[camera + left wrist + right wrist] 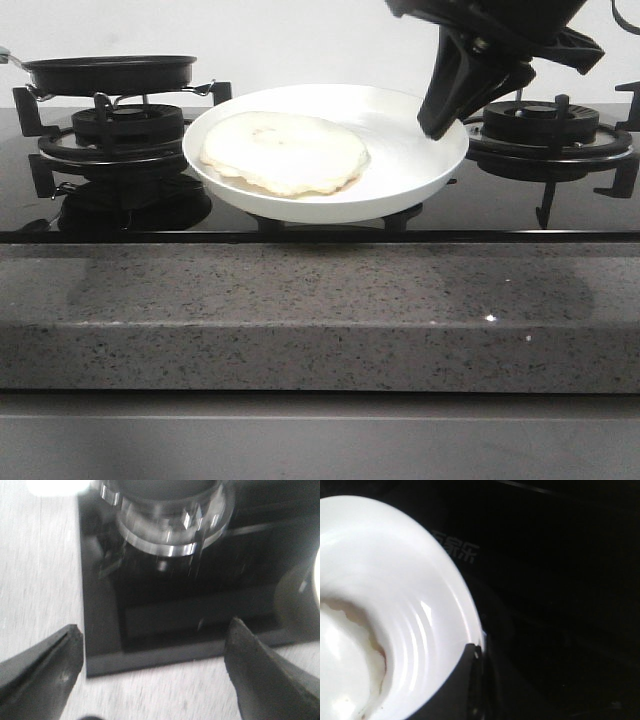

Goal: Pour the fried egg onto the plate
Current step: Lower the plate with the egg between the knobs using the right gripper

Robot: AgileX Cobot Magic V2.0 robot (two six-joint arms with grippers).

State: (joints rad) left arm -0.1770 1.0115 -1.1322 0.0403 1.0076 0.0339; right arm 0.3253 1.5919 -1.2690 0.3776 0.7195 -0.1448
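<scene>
The fried egg (285, 152), a pale disc with a wavy browned edge, lies in the left half of the white plate (400, 165), between the two burners. My right gripper (440, 120) comes down from the upper right and is shut on the plate's right rim. In the right wrist view one dark finger (465, 680) lies over the plate (395, 580) rim, with the egg (340, 670) at the edge of the frame. My left gripper (155, 626) is open and holds nothing. It hangs over the pale counter by the stove's glass corner (100, 665).
A black frying pan (110, 72) rests on the left burner (125, 125). The right burner (540, 125) stands just behind my right gripper. A speckled stone counter edge (320, 310) runs along the front. A chrome burner ring (165, 535) shows in the left wrist view.
</scene>
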